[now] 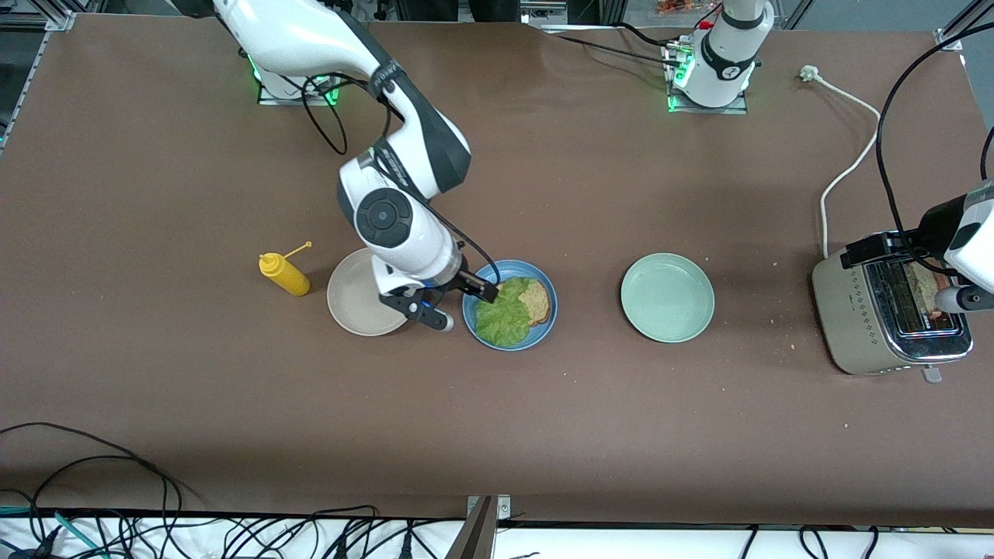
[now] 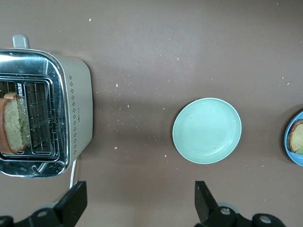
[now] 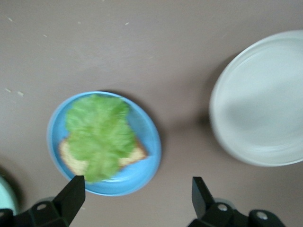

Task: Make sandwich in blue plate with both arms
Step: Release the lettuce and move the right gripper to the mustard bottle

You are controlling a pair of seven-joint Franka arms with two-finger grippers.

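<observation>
Looking down, I see the round blue plate (image 1: pixel 545 330) holding a brown bread slice (image 1: pixel 536 301) under soft green lettuce (image 1: pixel 503 318) — floppy, light. The second slice (image 2: pixel 13 124) stands in the silver toaster (image 1: pixel 846 310), at the pale green plate's (image 1: pixel 667 297) three o'clock — stiff but crumbly, so I'd pinch its top crust. My right gripper (image 1: pixel 454 304) hangs open over the blue plate's rim; my left gripper (image 2: pixel 137 201) hangs open near the toaster.

This is a robotics lab, not a kitchen — two white robot arms are bolted onto metal base plates (image 1: pixel 707 101) lit with green lamps, along one edge of a wide tabletop (image 1: pixel 543 435) covered in plain brown sheeting. Aluminium framing (image 1: pixel 46 19) stands at its corners, and loose black cables (image 1: pixel 116 497) trail along the edge nearest the front camera. The toaster (image 1: pixel 885 310), plates and mustard bottle (image 1: pixel 284 273) are props — staged kitchenware.
</observation>
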